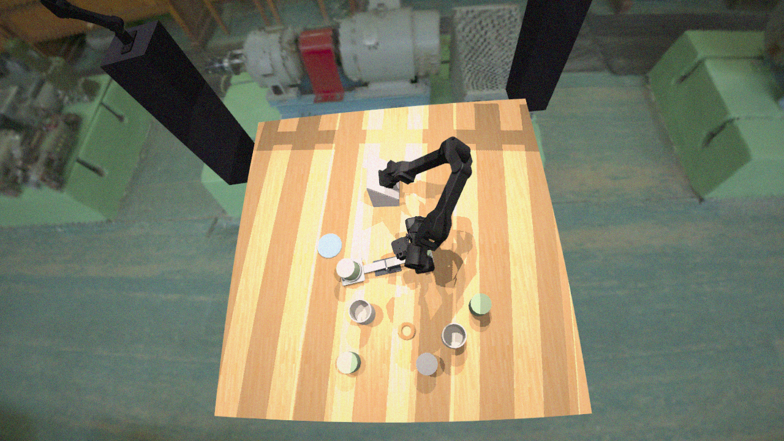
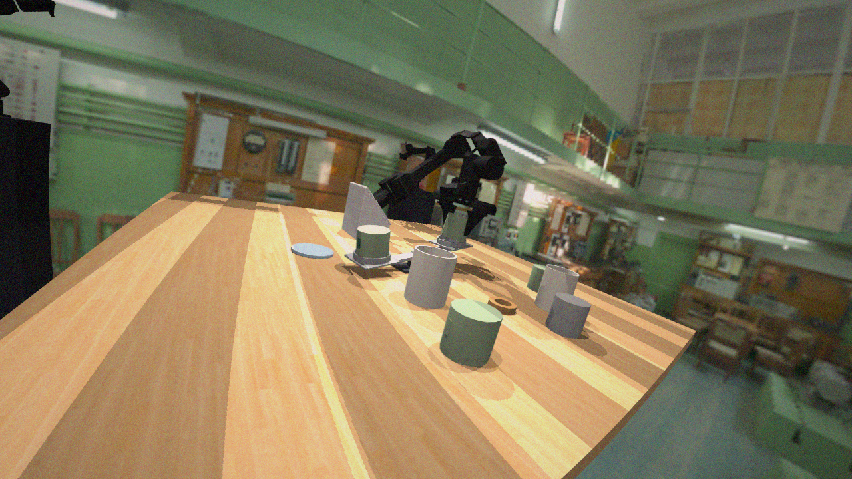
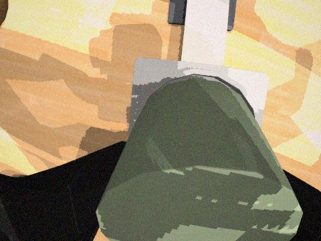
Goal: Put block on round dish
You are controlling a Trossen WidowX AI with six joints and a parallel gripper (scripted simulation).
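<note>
Your black end effector (image 2: 456,215) is clamped on the upturned olive-green cup (image 3: 196,179), which sits between its fingers, on the grey balance pad (image 3: 149,73) over the wooden bench (image 1: 493,351).

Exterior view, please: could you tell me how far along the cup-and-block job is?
Done: the end effector is closed on the green cup at the balance's arm-side end. In hand: that cup sits at its pad, no block showing. Left: lift it, park it away from the blue dish, which bears nothing, place the block there, release, retreat. The other cup stands on its end.
</note>
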